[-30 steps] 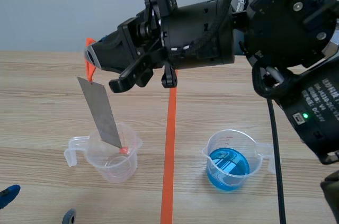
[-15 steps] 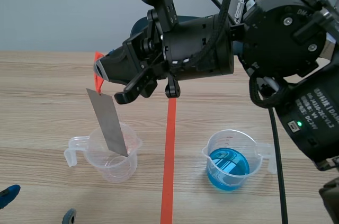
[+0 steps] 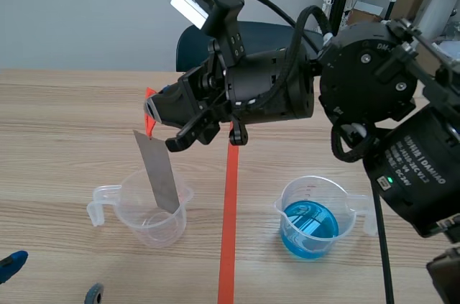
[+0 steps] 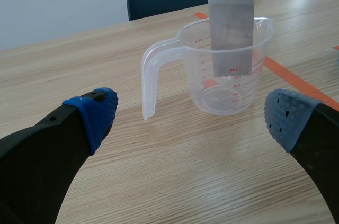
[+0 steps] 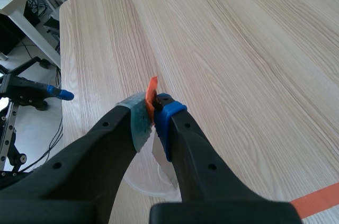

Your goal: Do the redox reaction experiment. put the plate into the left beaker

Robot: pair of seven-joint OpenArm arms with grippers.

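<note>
Right claw [image 3: 152,110] is clamped on the orange strap at the top end of the metal plate [image 3: 159,172], which hangs tilted, lower end inside the clear left beaker [image 3: 147,218]. Left claw [image 4: 192,115] sits spread wide, low over the desk [image 3: 57,117], with that beaker just ahead.

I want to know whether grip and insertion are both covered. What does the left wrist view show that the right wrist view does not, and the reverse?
Of the two, only the left wrist view shows the plate's lower end dipping below the rim of the clear beaker, and the open left gripper with the beaker ahead of it.

Of the two, only the right wrist view shows the right gripper shut on the orange strap that the plate hangs from.

Both show the plate and the wooden table.
</note>
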